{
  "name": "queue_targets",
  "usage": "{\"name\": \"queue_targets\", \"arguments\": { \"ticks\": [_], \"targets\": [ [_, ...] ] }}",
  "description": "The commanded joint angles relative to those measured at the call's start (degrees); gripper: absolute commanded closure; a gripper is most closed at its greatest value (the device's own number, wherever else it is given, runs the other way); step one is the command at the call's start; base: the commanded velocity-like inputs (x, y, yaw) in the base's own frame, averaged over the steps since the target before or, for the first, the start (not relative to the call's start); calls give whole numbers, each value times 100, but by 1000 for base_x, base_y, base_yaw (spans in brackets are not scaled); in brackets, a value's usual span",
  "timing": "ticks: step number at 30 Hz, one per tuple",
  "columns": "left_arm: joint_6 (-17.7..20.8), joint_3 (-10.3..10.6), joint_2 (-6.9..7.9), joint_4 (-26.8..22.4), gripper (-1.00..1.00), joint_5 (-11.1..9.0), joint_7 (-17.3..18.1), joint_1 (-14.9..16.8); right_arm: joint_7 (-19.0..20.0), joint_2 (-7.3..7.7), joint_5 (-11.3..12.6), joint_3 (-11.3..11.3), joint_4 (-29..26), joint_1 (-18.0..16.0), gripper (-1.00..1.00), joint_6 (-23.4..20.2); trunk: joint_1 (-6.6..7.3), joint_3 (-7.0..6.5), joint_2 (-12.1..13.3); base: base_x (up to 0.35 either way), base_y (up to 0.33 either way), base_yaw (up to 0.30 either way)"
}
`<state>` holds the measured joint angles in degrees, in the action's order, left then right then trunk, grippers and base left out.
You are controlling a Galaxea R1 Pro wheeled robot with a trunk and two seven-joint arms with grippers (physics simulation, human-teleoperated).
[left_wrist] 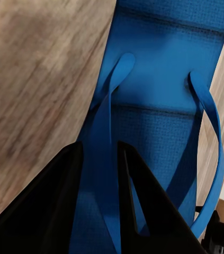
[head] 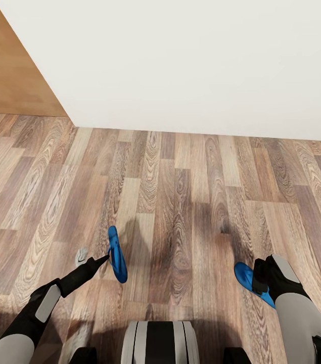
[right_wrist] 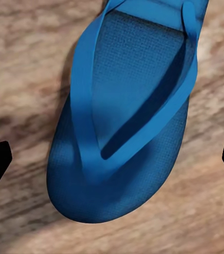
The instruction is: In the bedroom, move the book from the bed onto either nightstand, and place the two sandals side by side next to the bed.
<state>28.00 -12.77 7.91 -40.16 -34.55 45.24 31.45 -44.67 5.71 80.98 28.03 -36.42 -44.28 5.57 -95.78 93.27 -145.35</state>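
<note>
My left gripper (head: 103, 260) is shut on the strap of one bright blue sandal (head: 116, 255), which it holds on edge just above the wood floor. In the left wrist view the black fingers (left_wrist: 143, 211) pinch that strap, and the sandal (left_wrist: 164, 79) stretches away beyond them. The other sandal (head: 245, 276) lies flat on the floor, sole down, partly under my right gripper (head: 261, 279). In the right wrist view the right gripper (right_wrist: 113, 159) stands wide open over this sandal (right_wrist: 127, 132), one fingertip on each side. The book, bed and nightstand are out of view.
A white wall (head: 195, 65) runs across ahead and meets the plank floor (head: 180, 192). An orange-brown wooden surface (head: 8, 65) stands at the far left. My own base (head: 159, 344) shows at the near edge.
</note>
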Motion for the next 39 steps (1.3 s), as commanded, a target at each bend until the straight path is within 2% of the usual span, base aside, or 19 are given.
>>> {"name": "queue_targets", "arguments": {
  "ticks": [1, 5, 10, 14, 21, 26, 32, 39],
  "targets": [
    [30, -6, 0, -1, 100, -17, -15, 2, -7, 0, 59, 1, -5, -1, -100, 56, 1, 3, -1, 0, 0, 0],
    [30, -6, 0, -1, 100, -17, -15, 2, -7, 0, 62, 1, -4, -1, -100, -6, 1, 3, -1, 0, 0, 0],
    [30, -6, 0, -1, 100, -17, -15, 2, 1, 0, 89, 7, 25, -1, -100, -537, 1, 3, -1, 0, 0, 0],
    [30, -6, 0, -1, 100, -17, -15, 2, 2, 0, 100, 9, 44, -1, -100, -678, 1, 3, -1, 0, 0, 0],
    [30, -6, -5, -1, 100, -17, -15, 2, 2, 0, 101, 9, 48, -1, -100, -706, 1, 3, -1, 0, 0, 0],
    [30, -9, -60, -1, 100, -11, -15, 2, 15, 0, 101, 9, 48, -1, -100, -707, 1, 3, -1, 0, 0, 0],
    [27, -8, -78, -1, 100, -8, -15, 2, 268, 0, 99, 9, 55, -1, -100, -707, 1, 3, -1, 0, 0, 0],
    [-78, -8, -79, -1, 100, -16, -15, 2, 307, 0, 99, 9, 62, -1, -100, -704, 1, 3, -1, 0, 0, 0]
  ]
}}
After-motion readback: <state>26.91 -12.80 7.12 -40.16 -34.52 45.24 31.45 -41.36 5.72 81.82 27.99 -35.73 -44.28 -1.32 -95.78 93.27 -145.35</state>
